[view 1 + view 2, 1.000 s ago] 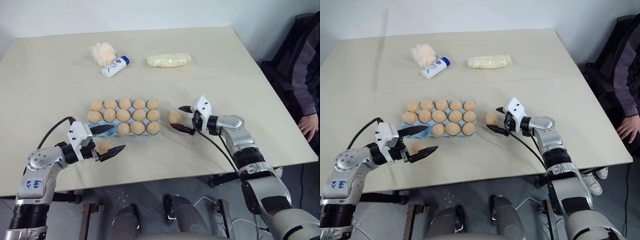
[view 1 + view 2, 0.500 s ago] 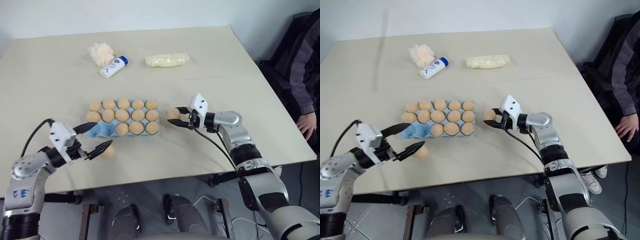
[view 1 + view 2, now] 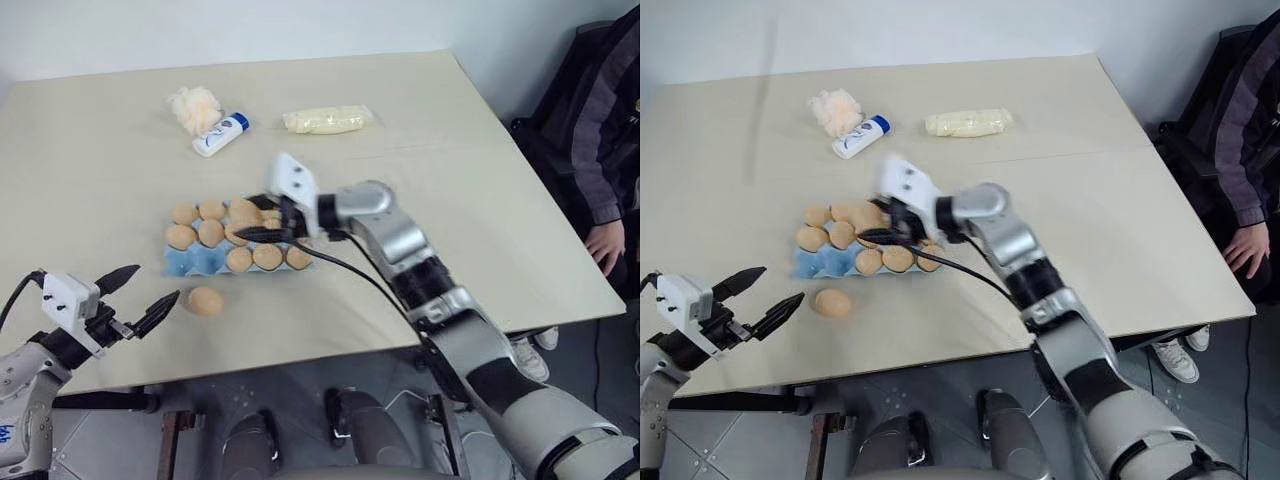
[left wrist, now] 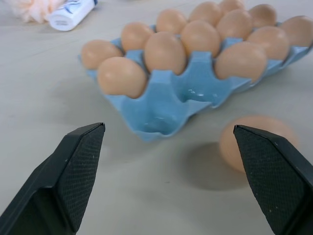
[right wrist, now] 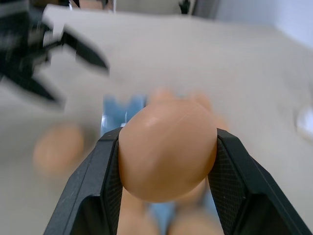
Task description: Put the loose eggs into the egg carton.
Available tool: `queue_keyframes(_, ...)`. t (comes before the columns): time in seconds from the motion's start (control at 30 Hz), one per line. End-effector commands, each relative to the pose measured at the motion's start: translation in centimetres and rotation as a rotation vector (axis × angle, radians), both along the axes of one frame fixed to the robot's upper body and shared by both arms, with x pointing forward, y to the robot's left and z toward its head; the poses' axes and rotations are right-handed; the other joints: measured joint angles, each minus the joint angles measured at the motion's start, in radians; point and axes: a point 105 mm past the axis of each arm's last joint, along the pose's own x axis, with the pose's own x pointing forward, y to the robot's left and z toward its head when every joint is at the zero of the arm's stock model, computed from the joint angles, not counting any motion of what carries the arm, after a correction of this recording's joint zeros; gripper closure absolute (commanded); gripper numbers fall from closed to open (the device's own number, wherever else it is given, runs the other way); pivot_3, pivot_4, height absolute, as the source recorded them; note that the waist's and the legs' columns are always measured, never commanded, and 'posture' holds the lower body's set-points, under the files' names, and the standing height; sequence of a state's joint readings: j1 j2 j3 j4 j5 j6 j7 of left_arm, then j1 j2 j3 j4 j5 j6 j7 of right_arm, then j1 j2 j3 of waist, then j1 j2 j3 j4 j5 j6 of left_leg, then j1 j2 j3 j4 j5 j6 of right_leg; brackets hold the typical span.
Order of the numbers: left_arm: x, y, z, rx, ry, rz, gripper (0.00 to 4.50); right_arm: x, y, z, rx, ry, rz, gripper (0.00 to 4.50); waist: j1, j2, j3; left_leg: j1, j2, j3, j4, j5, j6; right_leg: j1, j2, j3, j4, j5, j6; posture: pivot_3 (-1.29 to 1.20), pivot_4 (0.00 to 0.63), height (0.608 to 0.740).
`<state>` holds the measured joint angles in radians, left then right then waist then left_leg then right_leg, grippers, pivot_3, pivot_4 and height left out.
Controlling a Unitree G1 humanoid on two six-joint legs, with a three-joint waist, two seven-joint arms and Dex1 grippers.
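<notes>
The light blue egg carton [image 3: 188, 264] lies in the middle of the table, most cups filled with tan eggs and its front-left cups bare. My right gripper [image 3: 248, 218] reaches across above the carton, shut on an egg [image 5: 166, 147] held between its two pads. One loose egg [image 3: 205, 300] rests on the table just in front of the carton's left end, also seen as the loose egg [image 4: 257, 144] in the left wrist view. My left gripper [image 3: 132, 297] hangs open near the table's front-left edge, to the left of that egg and apart from it.
At the back of the table lie a fluffy cream-orange puff [image 3: 193, 105], a white and blue bottle [image 3: 220, 133] and a pale yellow bag [image 3: 328, 120]. A person in a dark jacket [image 3: 600, 130] sits at the right edge, a hand [image 3: 605, 243] by the table.
My right gripper shut on the egg that lay right of the carton, lifted it and swung left over the carton. My left gripper drew back to the left, away from the loose egg.
</notes>
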<state>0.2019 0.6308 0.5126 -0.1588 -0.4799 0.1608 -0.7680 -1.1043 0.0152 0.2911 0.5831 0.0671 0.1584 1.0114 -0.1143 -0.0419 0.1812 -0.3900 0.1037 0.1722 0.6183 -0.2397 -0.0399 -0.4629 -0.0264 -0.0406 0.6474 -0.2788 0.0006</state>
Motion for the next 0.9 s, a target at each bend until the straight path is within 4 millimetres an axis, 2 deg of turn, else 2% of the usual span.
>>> queue_keyframes(0.03,-0.5,0.2,1.2,0.014,-0.056,0.020,0.00,-0.1,2.1,-0.3,-0.020,-0.007,-0.005,2.43,0.001,-0.002,-0.001,0.000,0.000,0.000,-0.001,0.000,0.000,0.000,0.000,0.000,0.000,0.000,0.000,0.00,0.150,0.740)
queue_keyframes(0.23,-1.2,0.2,1.6,0.001,-0.071,0.056,0.00,-0.5,4.6,-2.2,-0.045,0.029,-0.010,2.43,0.003,-0.007,-0.004,-0.002,-0.001,-0.002,-0.003,-0.001,0.000,0.000,-0.004,-0.004,-0.004,0.000,-0.001,0.00,0.150,0.740)
queue_keyframes(0.4,-1.3,0.2,1.5,0.003,-0.065,0.061,0.00,-1.5,5.4,-3.6,-0.072,0.050,0.026,2.43,-0.001,-0.007,-0.004,-0.002,0.000,-0.002,-0.003,-0.002,-0.001,-0.001,-0.003,-0.006,-0.003,-0.001,-0.001,0.00,0.150,0.740)
queue_keyframes(0.53,-0.9,-0.1,1.7,0.004,-0.066,0.048,0.00,-2.4,6.0,-3.9,-0.059,0.090,0.059,1.20,-0.001,-0.007,-0.004,-0.001,0.001,-0.002,-0.004,-0.001,-0.002,-0.001,-0.002,-0.006,-0.002,-0.002,-0.003,0.00,0.150,0.740)
queue_keyframes(0.63,-0.6,-0.3,1.8,0.005,-0.067,0.032,0.00,-3.3,6.2,-3.4,-0.031,0.108,0.102,0.19,0.001,-0.007,-0.004,-0.001,0.001,-0.003,-0.004,-0.001,-0.002,-0.001,-0.002,-0.006,-0.002,-0.002,-0.003,0.00,0.150,0.740)
queue_keyframes(0.67,-0.5,-0.4,1.9,0.005,-0.066,0.028,0.00,-3.4,6.2,-3.2,-0.023,0.108,0.112,0.03,0.000,-0.007,-0.004,-0.001,0.001,-0.003,-0.004,-0.001,-0.002,-0.001,-0.002,-0.006,-0.002,-0.002,-0.003,0.00,0.150,0.740)
queue_keyframes(0.77,-0.4,-0.6,1.8,0.004,-0.062,0.019,0.00,-3.6,5.5,-2.6,-0.008,0.102,0.134,0.03,0.001,-0.007,-0.004,-0.001,0.001,-0.003,-0.004,-0.001,-0.002,-0.001,-0.002,-0.006,-0.002,-0.002,-0.002,0.00,0.150,0.740)
queue_keyframes(0.9,-0.1,-0.8,1.7,0.008,-0.056,0.008,0.00,-2.8,1.7,-1.2,0.070,0.049,0.129,0.03,0.005,-0.008,-0.005,-0.001,0.001,-0.004,-0.005,-0.001,-0.003,0.000,-0.002,-0.007,-0.002,-0.002,-0.002,0.00,0.150,0.740)
